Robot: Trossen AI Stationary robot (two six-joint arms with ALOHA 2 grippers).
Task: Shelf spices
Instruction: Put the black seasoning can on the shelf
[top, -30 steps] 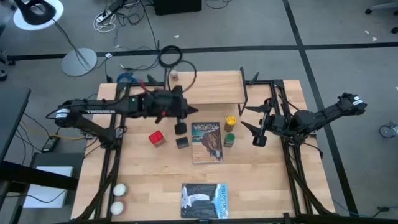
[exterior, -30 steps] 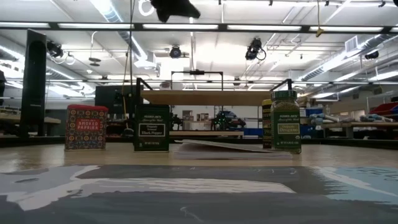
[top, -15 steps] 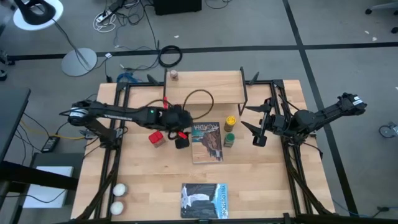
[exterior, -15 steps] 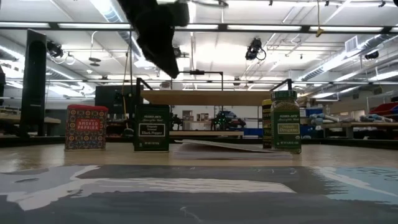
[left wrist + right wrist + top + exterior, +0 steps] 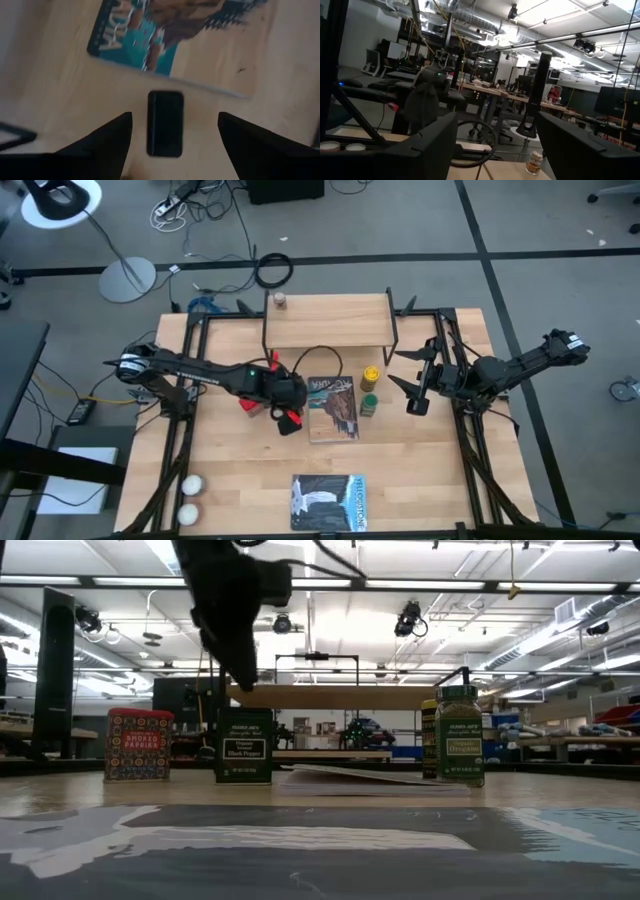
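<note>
While the left claw [image 5: 171, 131] hovers, "Black Pepper" marks the dark square tin [image 5: 243, 745].

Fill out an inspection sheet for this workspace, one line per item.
Surface: wooden table.
Job's things: tiny pale jar on the shelf; red tin, dark square tin, green jar and yellow-lidded jar on the table.
Clutter: two booklets, two white-lidded containers.
Grippers: left pincer open above the dark square tin; right pincer open, waiting at right.
Cables: loop over left arm.
Surroundings: lamp, floor cables.
</note>
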